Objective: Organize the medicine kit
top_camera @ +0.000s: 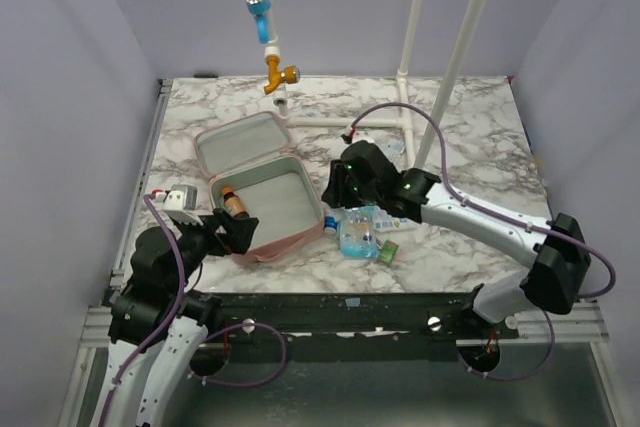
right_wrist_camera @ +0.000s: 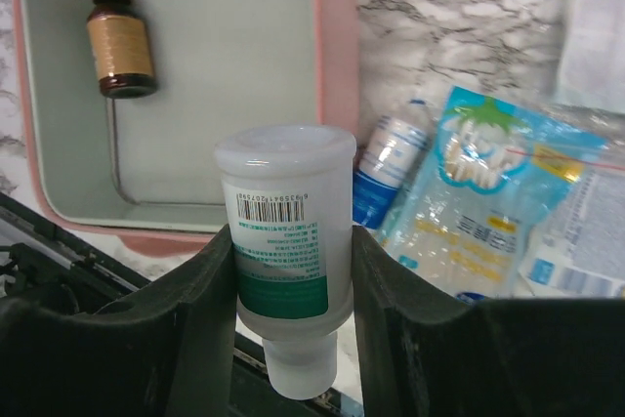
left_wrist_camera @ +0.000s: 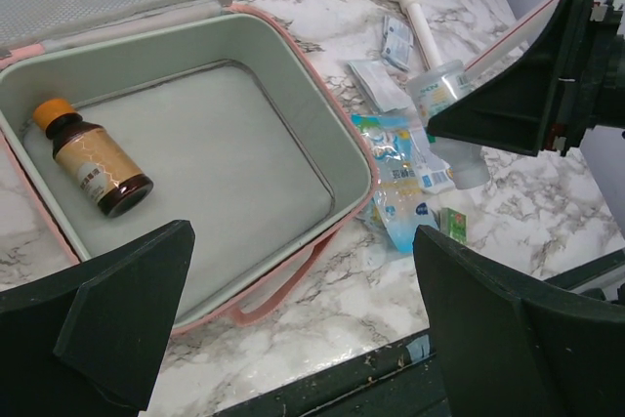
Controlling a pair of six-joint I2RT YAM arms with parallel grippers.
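Top external view: the left gripper (top_camera: 232, 227) is found nearest the arm bases, at the near left corner of the medicine kit (top_camera: 300, 232). Its jaws are spread wide and nothing is held between them.

The medicine kit is laid open on the marble table (top_camera: 480, 147), left of centre. A brown bottle (left_wrist_camera: 93, 158) with an orange cap is seen lying on its side inside the tray, against the kit's left wall. The rest of the tray is bare grey lining.

Blue packets (right_wrist_camera: 479, 192) and a small blue-and-white bottle (right_wrist_camera: 391, 158) are noted just beside the kit's right wall, outside it.

The right gripper (right_wrist_camera: 293, 241) is placed above these, close to the kit's right rim. It is clamped on a white bottle (right_wrist_camera: 285, 173) with a green label, taken across the body, broad end away from the wrist.

The lid (top_camera: 240, 142) is folded back flat behind the kit's far edge.

Handling, as judged: the kit is taken to be light, with padded walls that yield under pressure. It is expected to slide on the smooth table if pushed. A hold is best taken on a wall's upper rim or on the pink loop (left_wrist_camera: 283, 290) at the near side. The lid should be lifted by its free far edge.
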